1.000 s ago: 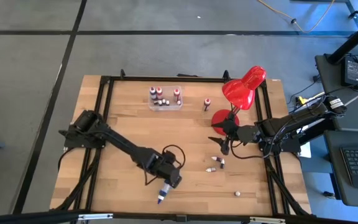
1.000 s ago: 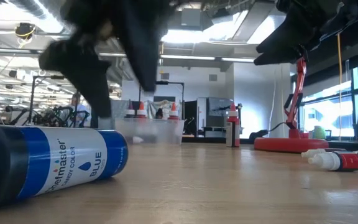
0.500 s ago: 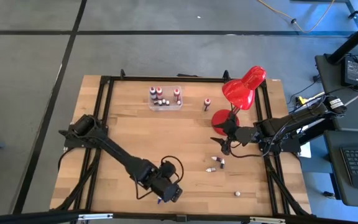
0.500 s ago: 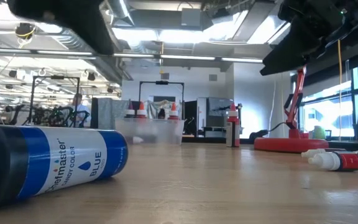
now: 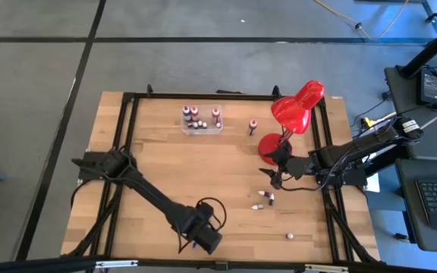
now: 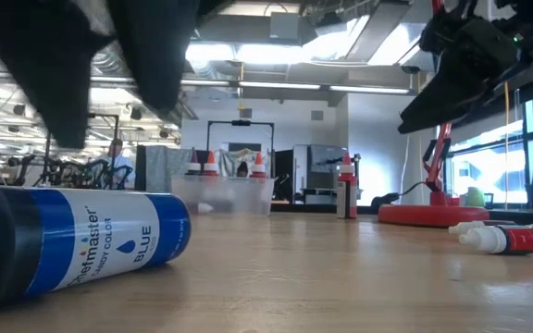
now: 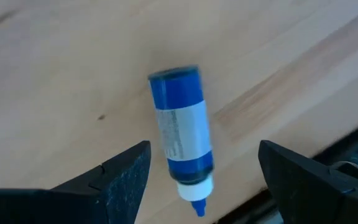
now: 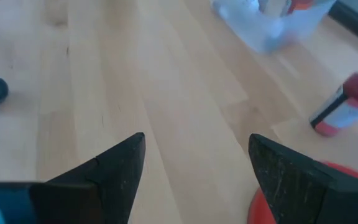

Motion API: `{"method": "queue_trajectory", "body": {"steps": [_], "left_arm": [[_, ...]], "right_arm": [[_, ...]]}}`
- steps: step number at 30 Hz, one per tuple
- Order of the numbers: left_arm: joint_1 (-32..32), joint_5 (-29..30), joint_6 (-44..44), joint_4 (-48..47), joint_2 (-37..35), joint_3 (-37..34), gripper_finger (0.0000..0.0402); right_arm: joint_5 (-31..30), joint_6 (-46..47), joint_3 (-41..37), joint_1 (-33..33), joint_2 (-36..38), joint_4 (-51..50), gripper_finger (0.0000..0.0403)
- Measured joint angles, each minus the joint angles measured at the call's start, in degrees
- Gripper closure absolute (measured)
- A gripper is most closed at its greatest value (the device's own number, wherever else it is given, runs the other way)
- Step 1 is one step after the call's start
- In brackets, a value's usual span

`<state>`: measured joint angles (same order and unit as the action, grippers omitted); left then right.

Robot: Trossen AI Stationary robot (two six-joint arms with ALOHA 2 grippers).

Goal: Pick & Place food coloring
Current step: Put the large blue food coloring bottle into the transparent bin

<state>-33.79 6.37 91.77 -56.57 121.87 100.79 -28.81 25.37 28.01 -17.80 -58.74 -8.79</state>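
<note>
A long blue food coloring bottle (image 7: 182,143) lies on its side on the wooden table near the near edge, also seen in the low view (image 6: 72,240). My left gripper (image 7: 204,180) hangs open above it, pointing down, with a finger on either side and not touching; from above, the gripper (image 5: 205,240) hides the bottle. Small food coloring bottles (image 5: 262,201) lie at the right middle, and another (image 5: 289,236) lies near the front. My right gripper (image 5: 271,177) waits open beside the red lamp's base.
A clear plastic box (image 5: 202,121) holding several small bottles stands at the far middle, with one upright bottle (image 5: 253,126) to its right. The red desk lamp (image 5: 298,106) stands at the far right, its base (image 5: 270,144) close to my right gripper. Black rails (image 5: 124,152) frame the table.
My left gripper has moved toward the table's near edge and now stands over the blue bottle, covering it from above; its fingers have stayed open. The bottle has not moved. My right gripper has sunk a little.
</note>
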Motion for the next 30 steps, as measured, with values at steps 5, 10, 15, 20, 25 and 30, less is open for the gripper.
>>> {"method": "queue_trajectory", "body": {"steps": [5,10,15,20,25,30], "left_arm": [[-1.14,-1.38,2.02,1.58,1.78,-0.02,0.0109],[-4.03,2.74,6.88,1.98,1.94,-0.02,0.0109],[-7.77,9.71,13.30,2.27,2.26,-0.13,0.0109],[-11.49,12.61,18.84,4.31,4.90,-0.28,0.0109],[-14.26,17.57,22.50,5.33,8.14,-0.26,0.0109],[-15.34,21.41,22.99,4.82,10.68,0.05,0.0109]], "right_arm": [[0.37,2.24,-1.18,0.01,-0.02,0.01,0.0114],[0.41,2.71,-1.18,0.02,-0.02,1.31,0.0114],[0.43,2.71,-1.18,0.00,-0.02,1.76,0.0114],[0.45,2.88,-1.18,0.02,-0.02,1.83,0.0114],[0.45,2.88,-1.18,0.00,-0.02,2.25,0.0114],[0.45,2.99,-1.18,0.00,-0.02,3.09,0.0114]]}}
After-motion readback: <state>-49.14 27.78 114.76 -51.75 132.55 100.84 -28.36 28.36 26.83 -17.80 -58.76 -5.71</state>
